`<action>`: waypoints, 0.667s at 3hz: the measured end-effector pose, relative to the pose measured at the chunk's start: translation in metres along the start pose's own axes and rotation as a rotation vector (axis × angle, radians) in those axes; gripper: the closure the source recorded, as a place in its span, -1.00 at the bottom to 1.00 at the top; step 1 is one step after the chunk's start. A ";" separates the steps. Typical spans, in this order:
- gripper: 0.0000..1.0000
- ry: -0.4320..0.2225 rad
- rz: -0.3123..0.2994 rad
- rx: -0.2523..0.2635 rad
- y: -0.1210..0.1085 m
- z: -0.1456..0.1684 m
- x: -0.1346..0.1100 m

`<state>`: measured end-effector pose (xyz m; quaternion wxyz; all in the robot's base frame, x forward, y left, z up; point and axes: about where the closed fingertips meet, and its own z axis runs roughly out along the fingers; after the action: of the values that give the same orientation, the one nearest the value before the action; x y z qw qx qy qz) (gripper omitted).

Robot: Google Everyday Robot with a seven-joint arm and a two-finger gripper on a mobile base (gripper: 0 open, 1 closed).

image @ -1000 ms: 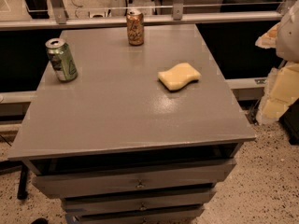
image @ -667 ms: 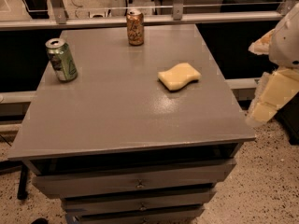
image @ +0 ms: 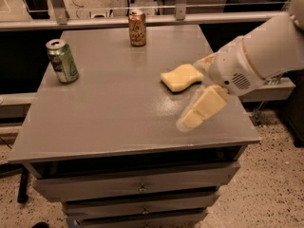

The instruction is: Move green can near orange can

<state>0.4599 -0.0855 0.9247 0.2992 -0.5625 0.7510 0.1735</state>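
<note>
A grey tabletop (image: 109, 122) on a drawer cabinet stands on speckled floor before a metal rail. The green can (image: 61, 61) stands upright near the left edge, toward the far-left corner, and the orange can (image: 137, 27) stands upright at the middle of the far edge, well apart from it. The gripper (image: 195, 91) hangs over the right side just beside a yellow sponge (image: 180, 77), its fingers (image: 204, 108) spread and empty, far across the top from the green can.
</note>
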 end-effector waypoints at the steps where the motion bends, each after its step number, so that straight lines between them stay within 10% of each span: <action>1: -1.00 -0.199 0.015 -0.058 0.008 0.051 -0.065; 2: -1.00 -0.243 0.021 -0.042 0.005 0.054 -0.081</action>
<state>0.4837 0.0086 0.9351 0.3742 -0.5355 0.7114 0.2591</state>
